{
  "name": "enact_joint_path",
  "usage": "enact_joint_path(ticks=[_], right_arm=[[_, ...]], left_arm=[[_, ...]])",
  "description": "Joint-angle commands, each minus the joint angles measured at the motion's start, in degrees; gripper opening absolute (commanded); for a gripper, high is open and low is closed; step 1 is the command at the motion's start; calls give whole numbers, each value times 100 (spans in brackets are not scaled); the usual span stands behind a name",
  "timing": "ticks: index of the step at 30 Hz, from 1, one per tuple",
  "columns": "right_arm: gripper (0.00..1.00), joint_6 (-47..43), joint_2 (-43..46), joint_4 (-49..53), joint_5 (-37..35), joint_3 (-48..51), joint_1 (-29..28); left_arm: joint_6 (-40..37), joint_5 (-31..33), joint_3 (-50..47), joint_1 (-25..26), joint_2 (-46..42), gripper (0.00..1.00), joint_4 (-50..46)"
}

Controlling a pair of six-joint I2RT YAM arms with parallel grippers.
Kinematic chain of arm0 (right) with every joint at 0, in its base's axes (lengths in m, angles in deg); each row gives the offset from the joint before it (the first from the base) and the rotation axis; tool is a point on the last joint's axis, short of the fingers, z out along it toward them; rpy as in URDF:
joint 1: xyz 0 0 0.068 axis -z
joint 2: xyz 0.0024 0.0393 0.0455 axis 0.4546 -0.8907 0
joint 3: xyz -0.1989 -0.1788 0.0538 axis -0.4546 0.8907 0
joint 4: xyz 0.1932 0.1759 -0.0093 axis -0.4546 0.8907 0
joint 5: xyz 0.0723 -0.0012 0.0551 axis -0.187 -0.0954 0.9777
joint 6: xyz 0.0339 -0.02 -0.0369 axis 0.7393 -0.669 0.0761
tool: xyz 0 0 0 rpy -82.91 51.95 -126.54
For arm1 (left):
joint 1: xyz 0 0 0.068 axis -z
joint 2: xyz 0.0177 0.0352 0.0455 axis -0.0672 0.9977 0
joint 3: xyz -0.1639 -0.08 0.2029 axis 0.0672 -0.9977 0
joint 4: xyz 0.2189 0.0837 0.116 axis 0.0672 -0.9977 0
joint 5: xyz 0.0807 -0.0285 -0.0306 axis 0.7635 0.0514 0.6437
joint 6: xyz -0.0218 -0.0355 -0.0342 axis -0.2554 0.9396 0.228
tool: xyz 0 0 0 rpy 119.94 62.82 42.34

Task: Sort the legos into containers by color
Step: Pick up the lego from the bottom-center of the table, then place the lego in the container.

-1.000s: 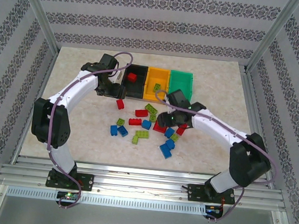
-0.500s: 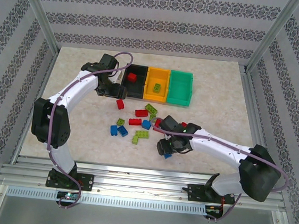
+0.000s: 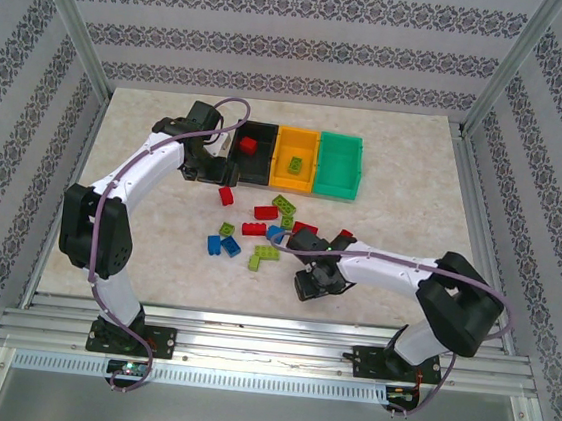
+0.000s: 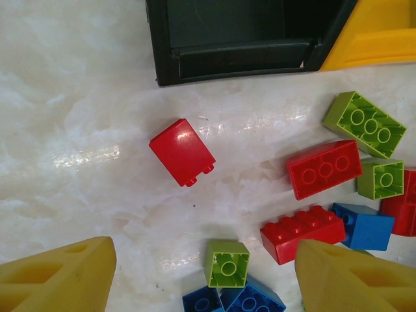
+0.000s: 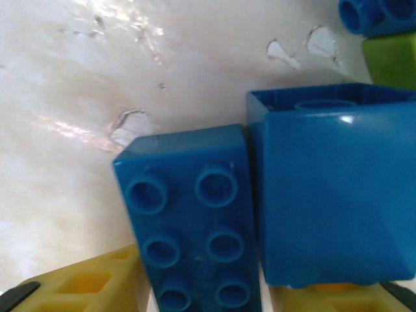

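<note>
The left fingers (image 4: 58,279) stand apart over the desk (image 4: 78,130), just short of the black bin (image 4: 227,65), holding nothing. The right fingers (image 5: 84,286) flank a blue lego (image 5: 195,214) lying on the desk; whether it is clamped cannot be told. Other legos (image 3: 255,230) lie scattered near the containers (image 3: 317,159).

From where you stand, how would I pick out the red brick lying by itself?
Start at the black bin, leftmost of the three joined bins. Just in front of it lies the lone red brick, smooth side up, apart from the mixed pile.
</note>
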Motion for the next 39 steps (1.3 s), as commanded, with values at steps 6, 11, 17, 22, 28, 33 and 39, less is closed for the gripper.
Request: enact_joint_path(ticks=[6, 11, 17, 22, 28, 33, 39], right_arm=[[29, -64, 214, -333, 26, -117, -116], [28, -409, 868, -365, -174, -475, 1], [28, -779, 1005, -1042, 460, -904, 1255], [29, -858, 400, -1567, 636, -1559, 2248], [33, -1340, -1134, -1220, 335, -3179, 2920], [43, -1379, -1935, -1087, 602, -4023, 3388], [60, -1441, -1823, -1273, 751, -3809, 3280]], left_arm=[[-26, -87, 3, -60, -11, 73, 108], [-36, -41, 22, -58, -24, 73, 104], [-53, 63, -26, -57, -112, 73, 130], [-66, 65, -30, -57, -84, 73, 122], [-78, 64, -8, -65, -35, 73, 90], [-127, 218, 8, -57, 3, 74, 56], [-177, 442, 17, -59, 61, 73, -1]])
